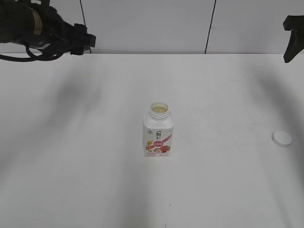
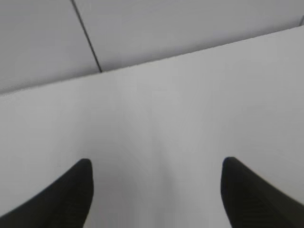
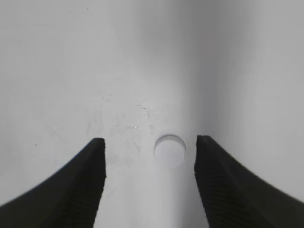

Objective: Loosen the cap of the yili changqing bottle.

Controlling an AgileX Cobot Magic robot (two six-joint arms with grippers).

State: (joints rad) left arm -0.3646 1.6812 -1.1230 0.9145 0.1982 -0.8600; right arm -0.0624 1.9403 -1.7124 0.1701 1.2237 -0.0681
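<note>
Fingers point(image 3: 90, 180) of both grippers spread wide, holding nothing; bottle point(image 1: 158, 131) mid-table, neck open; cap point(image 1: 281, 138) off, well right of bottle, apparently under right gripper point(image 3: 149, 142); loosening seemingly complete, arms only need retreat.

The yili changqing bottle point(image 1: 158, 131) stands upright and uncapped mid-table; the cap point(image 1: 281, 138) lies flat, well apart to its right.
</note>
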